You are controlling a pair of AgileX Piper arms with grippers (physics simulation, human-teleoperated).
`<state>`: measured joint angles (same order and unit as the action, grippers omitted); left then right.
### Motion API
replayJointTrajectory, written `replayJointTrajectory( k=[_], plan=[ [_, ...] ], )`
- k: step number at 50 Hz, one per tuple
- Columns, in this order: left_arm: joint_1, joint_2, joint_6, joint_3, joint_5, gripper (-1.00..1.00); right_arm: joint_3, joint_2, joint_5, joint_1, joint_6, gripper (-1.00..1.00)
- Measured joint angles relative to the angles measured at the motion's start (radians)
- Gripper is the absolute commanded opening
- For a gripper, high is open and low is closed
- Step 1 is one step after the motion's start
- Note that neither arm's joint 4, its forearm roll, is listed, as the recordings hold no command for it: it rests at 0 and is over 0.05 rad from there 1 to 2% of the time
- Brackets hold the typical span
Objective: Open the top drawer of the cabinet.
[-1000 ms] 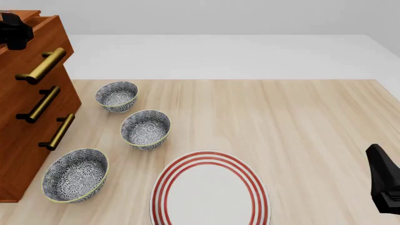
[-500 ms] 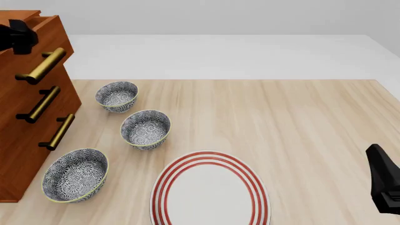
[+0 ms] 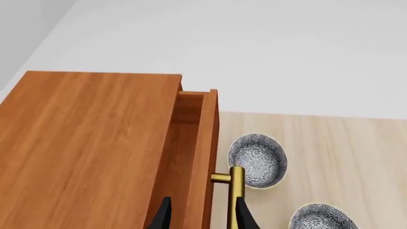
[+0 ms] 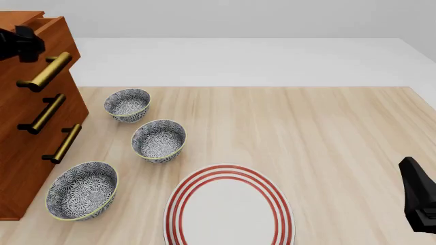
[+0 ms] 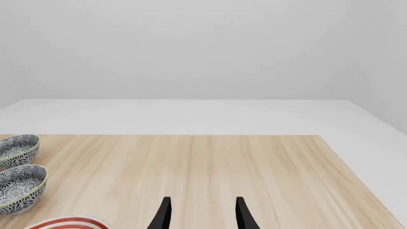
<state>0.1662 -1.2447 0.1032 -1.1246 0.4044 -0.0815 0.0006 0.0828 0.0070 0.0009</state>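
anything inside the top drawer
The top drawer is pulled out only a little. Through the narrow gap only bare wooden inner walls show; the cabinet top covers the rest, so its contents cannot be told.

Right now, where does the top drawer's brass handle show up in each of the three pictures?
Front view: the top drawer's brass handle is at upper left, on the cabinet.
Left wrist view: the handle is at lower centre, beside the far patterned bowl.
Right wrist view: not in it.
Shared landmark: that bowl, also in the right wrist view.
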Motion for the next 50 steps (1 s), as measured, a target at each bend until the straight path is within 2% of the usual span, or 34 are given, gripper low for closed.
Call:
replayJointTrajectory(
  k=[50],
  plan=[
    [0.005, -0.058, 0.006, -0.002, -0.025, 1.0, 0.0, 0.0, 0.0, 0.0, 0.0, 1.0]
  ],
)
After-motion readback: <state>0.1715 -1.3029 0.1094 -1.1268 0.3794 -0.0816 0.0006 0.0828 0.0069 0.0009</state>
